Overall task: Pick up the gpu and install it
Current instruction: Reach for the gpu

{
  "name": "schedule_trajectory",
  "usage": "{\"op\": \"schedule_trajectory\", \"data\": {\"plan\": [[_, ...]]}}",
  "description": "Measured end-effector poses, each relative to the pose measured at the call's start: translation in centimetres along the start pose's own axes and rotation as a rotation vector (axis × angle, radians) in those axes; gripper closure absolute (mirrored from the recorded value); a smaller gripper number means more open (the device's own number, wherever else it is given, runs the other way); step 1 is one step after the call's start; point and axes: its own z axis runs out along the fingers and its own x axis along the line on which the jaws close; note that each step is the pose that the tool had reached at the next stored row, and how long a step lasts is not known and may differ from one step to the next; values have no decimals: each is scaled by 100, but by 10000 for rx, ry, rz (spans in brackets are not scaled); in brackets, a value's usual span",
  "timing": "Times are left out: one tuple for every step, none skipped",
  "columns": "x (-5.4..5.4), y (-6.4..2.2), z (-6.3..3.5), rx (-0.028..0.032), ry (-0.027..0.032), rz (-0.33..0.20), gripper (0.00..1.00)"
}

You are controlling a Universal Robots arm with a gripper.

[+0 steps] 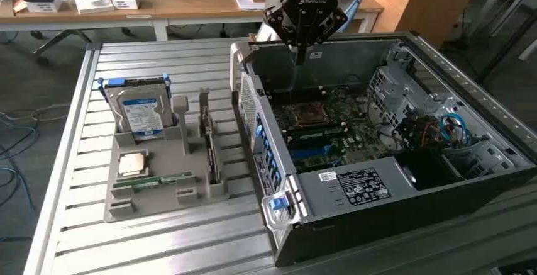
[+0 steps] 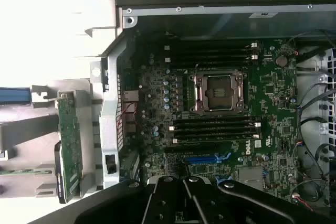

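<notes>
Gripper (image 1: pixel 297 56) hangs shut and empty over the motherboard (image 1: pixel 336 121) inside the open computer case (image 1: pixel 353 190). The gpu (image 1: pixel 211 152) stands untouched in the grey holder (image 1: pixel 160 158) on the tabletop (image 1: pixel 168 237), at eight o'clock from the gripper. In my judgement, picking and installing are both left.

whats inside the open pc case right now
A green motherboard with an empty CPU socket, memory slots, a blue slot and cables. The gpu stands outside in the tray. The gripper hides part of the board in the wrist view.
</notes>
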Motion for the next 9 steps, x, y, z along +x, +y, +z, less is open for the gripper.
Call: {"op": "schedule_trajectory", "data": {"plan": [[0, 0, 0, 0, 0, 0, 89], [0, 0, 0, 0, 0, 0, 89], [0, 0, 0, 0, 0, 0, 89], [0, 0, 0, 0, 0, 0, 89], [0, 0, 0, 0, 0, 0, 89], [0, 0, 0, 0, 0, 0, 89], [0, 0, 0, 0, 0, 0, 89], [0, 0, 0, 0, 0, 0, 89], [0, 0, 0, 0, 0, 0, 89]]}}
